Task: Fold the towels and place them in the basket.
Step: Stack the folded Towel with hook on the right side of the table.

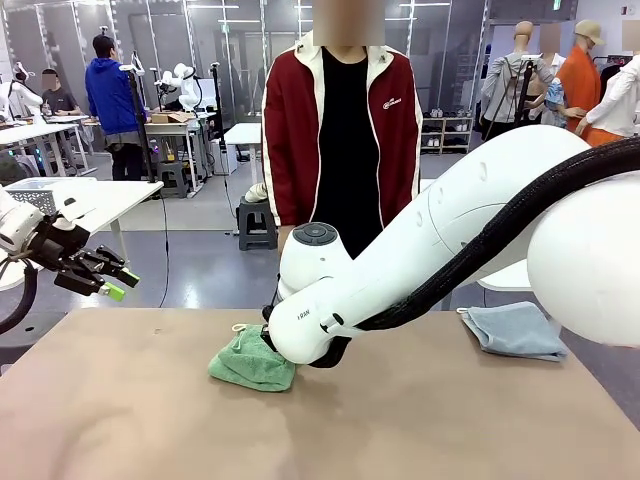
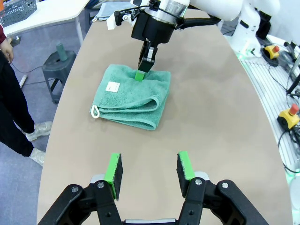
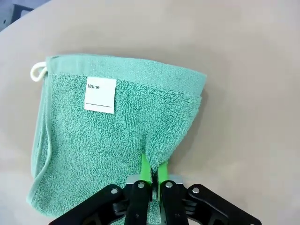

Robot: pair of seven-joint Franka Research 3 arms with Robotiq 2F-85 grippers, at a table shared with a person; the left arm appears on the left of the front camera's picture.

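A sea-green towel (image 1: 248,362) lies folded near the middle of the table, with a white name label (image 3: 100,94) and a cord loop (image 3: 36,71). My right gripper (image 3: 152,169) is shut on one edge of this towel (image 3: 117,140), pinching the cloth between its green pads. From the left wrist view that right gripper (image 2: 144,68) stands upright at the far edge of the green towel (image 2: 131,96). My left gripper (image 2: 149,169) is open and holds nothing, hovering well short of the towel; it hangs above the table's left side (image 1: 120,283). A grey-blue towel (image 1: 515,330) lies crumpled at the table's far right.
A person in a red jacket (image 1: 340,130) stands at the far side of the table. A grey lattice basket (image 1: 45,197) sits on a white side table to the left, also seen as a basket (image 2: 18,10) in the left wrist view. A stool (image 2: 58,70) stands beside the table.
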